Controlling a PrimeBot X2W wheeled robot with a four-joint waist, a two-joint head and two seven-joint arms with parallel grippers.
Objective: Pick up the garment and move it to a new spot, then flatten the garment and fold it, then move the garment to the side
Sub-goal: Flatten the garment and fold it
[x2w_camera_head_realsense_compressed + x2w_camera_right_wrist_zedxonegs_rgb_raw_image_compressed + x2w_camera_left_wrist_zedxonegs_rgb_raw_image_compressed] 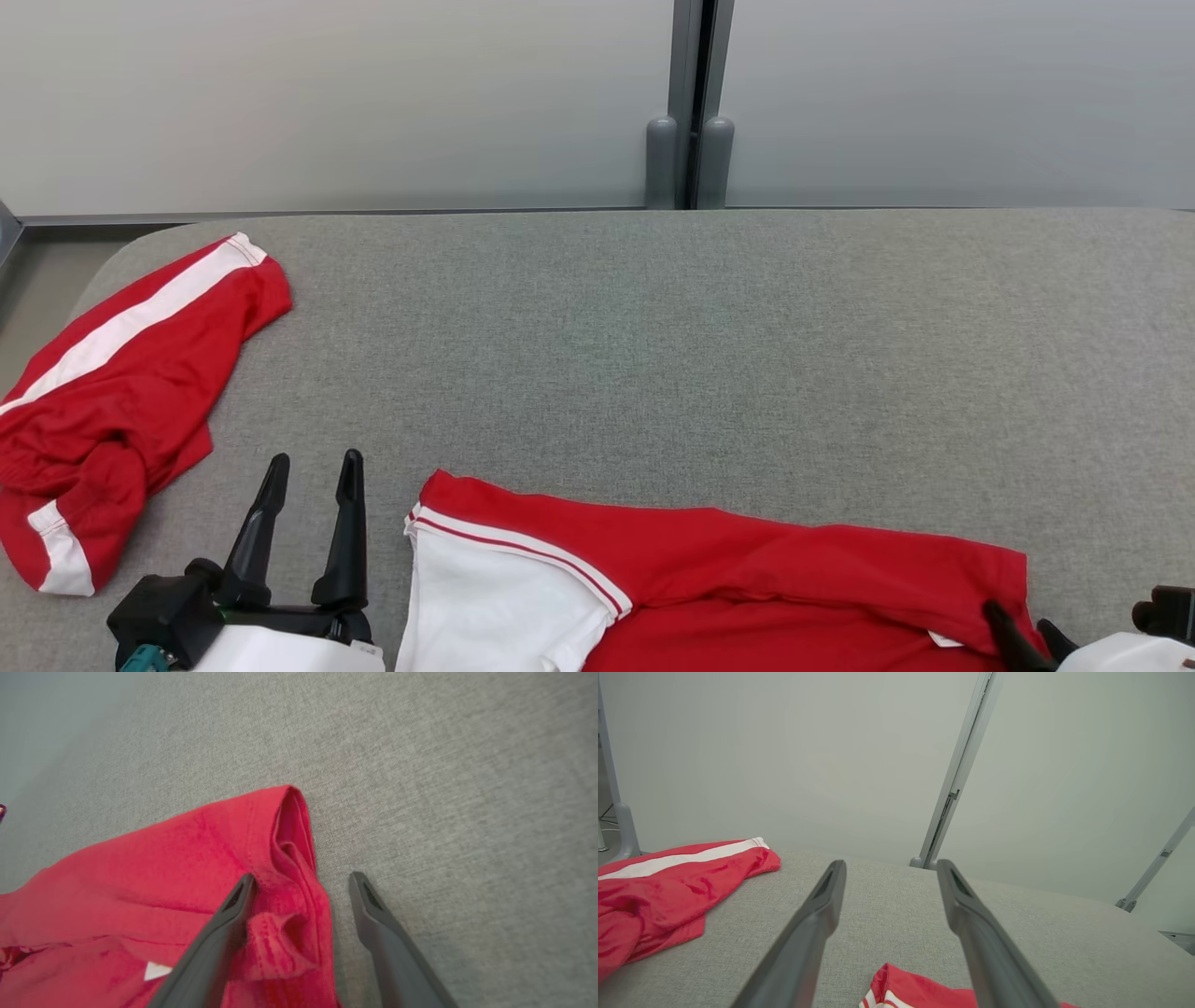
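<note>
On grey surface (pixel 672 355), red-white garment (pixel 794 569)

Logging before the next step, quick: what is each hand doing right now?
Left hand: open, holding nothing.
Right hand: open, fingers astride a corner of the red shirt, not closed on it.
</note>
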